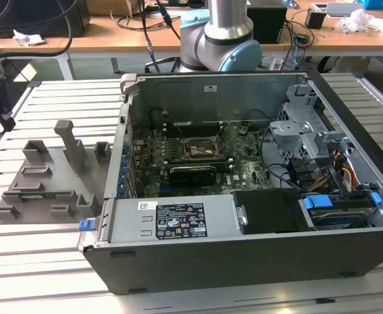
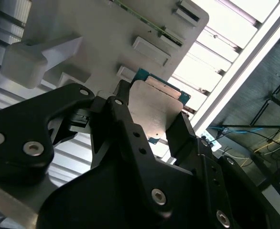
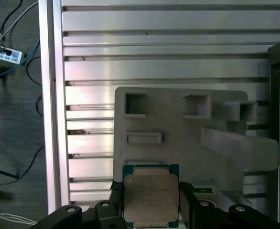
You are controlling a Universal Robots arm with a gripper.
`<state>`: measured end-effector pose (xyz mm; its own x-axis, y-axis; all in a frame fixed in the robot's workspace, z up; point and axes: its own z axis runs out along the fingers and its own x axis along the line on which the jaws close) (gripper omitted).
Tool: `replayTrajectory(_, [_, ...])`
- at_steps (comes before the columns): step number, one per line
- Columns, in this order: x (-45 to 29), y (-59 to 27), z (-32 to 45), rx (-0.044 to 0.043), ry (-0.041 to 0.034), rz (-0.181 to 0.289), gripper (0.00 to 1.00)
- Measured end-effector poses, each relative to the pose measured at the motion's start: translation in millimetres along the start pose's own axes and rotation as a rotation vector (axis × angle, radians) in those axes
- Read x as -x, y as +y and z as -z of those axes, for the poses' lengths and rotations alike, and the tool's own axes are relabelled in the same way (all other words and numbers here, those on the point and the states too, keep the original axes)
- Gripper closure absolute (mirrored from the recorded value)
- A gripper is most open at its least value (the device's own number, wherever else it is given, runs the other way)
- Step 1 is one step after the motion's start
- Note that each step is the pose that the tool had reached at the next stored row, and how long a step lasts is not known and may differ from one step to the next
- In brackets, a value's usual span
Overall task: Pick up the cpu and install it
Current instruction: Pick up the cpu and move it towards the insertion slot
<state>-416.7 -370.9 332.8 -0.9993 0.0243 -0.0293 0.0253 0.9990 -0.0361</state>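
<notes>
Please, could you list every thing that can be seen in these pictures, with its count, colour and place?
cpu: one, silver-grey, between the gripper's fingers, over the holder tray.
holder tray: one, grey, on the table, at the exterior view's left of the computer case.
computer case: one, dark grey, open, on the table.
motherboard: one, green, inside the case.
socket: one, black, mid-motherboard.
table: one, silver, slatted.
arm: one, silver and pale blue, beyond the case.
gripper: one, black, shut on the cpu.

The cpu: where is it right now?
In both wrist views the cpu is held in the gripper, over the grey holder tray lying on the slatted table.
</notes>
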Motion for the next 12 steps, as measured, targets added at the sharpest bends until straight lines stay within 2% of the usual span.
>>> replayTrajectory(12, [0.4, -0.5, 14.3, 0.0001, 0.0000, 0.000, 0.45])
